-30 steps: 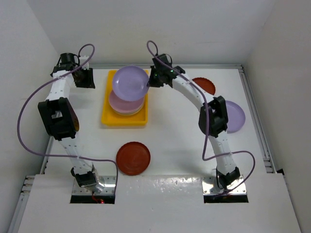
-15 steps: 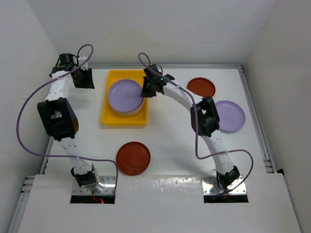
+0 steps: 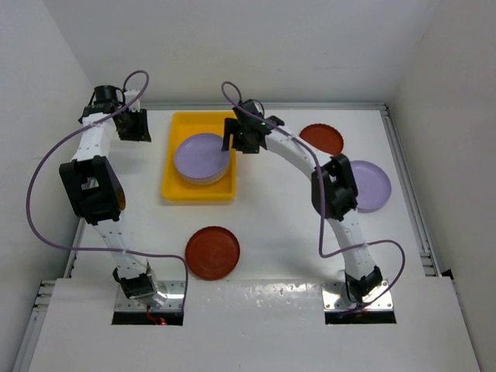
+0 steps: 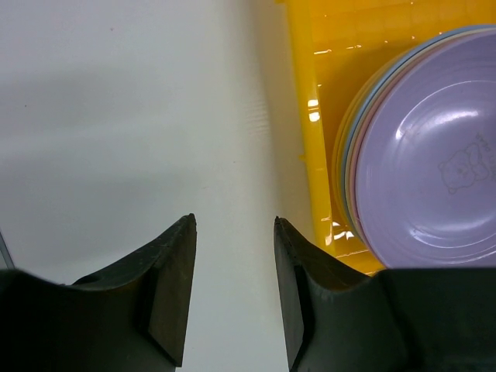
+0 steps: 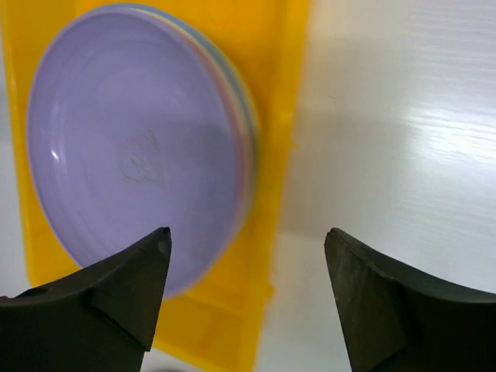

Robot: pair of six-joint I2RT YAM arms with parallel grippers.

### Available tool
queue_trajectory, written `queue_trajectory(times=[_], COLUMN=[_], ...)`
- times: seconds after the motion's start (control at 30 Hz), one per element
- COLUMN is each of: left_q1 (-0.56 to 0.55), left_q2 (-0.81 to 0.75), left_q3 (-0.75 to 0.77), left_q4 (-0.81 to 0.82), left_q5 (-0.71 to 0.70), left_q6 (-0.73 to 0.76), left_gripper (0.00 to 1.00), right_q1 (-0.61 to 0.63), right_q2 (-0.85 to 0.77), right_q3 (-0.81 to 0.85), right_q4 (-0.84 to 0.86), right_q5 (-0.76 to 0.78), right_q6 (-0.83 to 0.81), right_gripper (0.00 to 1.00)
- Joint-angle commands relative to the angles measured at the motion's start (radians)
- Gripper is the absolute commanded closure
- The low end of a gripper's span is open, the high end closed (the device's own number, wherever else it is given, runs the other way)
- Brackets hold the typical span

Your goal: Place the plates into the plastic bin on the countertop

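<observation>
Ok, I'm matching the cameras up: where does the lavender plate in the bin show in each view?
Top external: plate left of centre, on top of the stack.
Left wrist: plate at the right edge, partly cut off.
Right wrist: plate in the upper left, filling much of the picture.
Shared landmark: the yellow bin around it.

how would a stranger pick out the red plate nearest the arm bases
On the white countertop, find the yellow bin. Straight toward the near edge from it, a dark red plate lies alone. The other dark red plate sits far back, right of the bin.
</observation>
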Motion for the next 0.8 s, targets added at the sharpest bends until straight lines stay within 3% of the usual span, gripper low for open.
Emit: queue_trajectory(times=[0.0, 0.03, 0.07, 0.1, 0.2, 0.23, 0.27, 0.3, 0.33, 0.37, 0.4, 0.43, 0.53, 0.67, 0.77], left_q1=[0.014, 0.014, 0.014, 0.014, 0.014, 0.014, 0.014, 0.014, 0.014, 0.005, 0.005, 0.005, -0.005, -0.005, -0.005], left_q2=[-0.073, -0.073, -0.073, -0.073, -0.073, -0.073, -0.073, -0.073, -0.073, -0.073, -0.073, -0.073, -0.073, -0.073, -0.073], left_q3=[0.014, 0.001, -0.008, -0.008, 0.004, 0.018, 0.03, 0.03, 0.04, 0.04, 0.04, 0.04, 0.03, 0.03, 0.03], left_q4=[0.019, 0.019, 0.019, 0.019, 0.019, 0.019, 0.019, 0.019, 0.019, 0.019, 0.019, 0.019, 0.019, 0.019, 0.019], left_q5=[0.02, 0.02, 0.02, 0.032, 0.043, 0.052, 0.052, 0.053, 0.053, 0.053, 0.053, 0.053, 0.053, 0.053, 0.043], left_q6=[-0.002, -0.002, -0.002, -0.011, -0.02, -0.02, -0.02, -0.02, -0.02, -0.02, -0.02, -0.011, -0.011, -0.011, -0.011], left_gripper=[0.53, 0.51, 0.51, 0.51, 0.5, 0.5, 0.5, 0.5, 0.5, 0.5, 0.5, 0.5, 0.5, 0.5, 0.5], right_q1=[-0.074, -0.138, -0.16, -0.225, -0.343, -0.418, -0.454, -0.581, -0.633, -0.713, -0.747, -0.84, -0.94, -1.033, -1.088], right_q2=[-0.292, -0.334, -0.423, -0.506, -0.657, -0.745, -0.773, -0.851, -0.873, -0.892, -0.911, -0.95, -0.981, -0.985, -0.956], right_q3=[-0.129, -0.239, -0.24, -0.409, -0.664, -0.708, -0.816, -0.927, -1.025, -1.067, -1.172, -1.197, -1.259, -1.305, -1.331], right_q4=[-0.053, -0.064, -0.053, -0.045, -0.044, -0.048, -0.045, -0.035, -0.032, -0.009, -0.004, 0.002, 0.004, 0.04, 0.109], right_q5=[0.061, 0.065, 0.074, 0.105, 0.12, 0.111, 0.107, 0.091, 0.093, 0.093, 0.09, 0.099, 0.142, 0.154, 0.085], right_q6=[-0.062, -0.062, -0.074, -0.079, -0.058, -0.029, -0.015, -0.006, 0.04, 0.054, 0.065, 0.083, 0.102, 0.096, 0.099], right_gripper=[0.19, 0.15, 0.11, 0.06, 0.05, 0.2, 0.44, 0.84, 0.86, 0.83, 0.73, 0.46, 0.27, 0.26, 0.32])
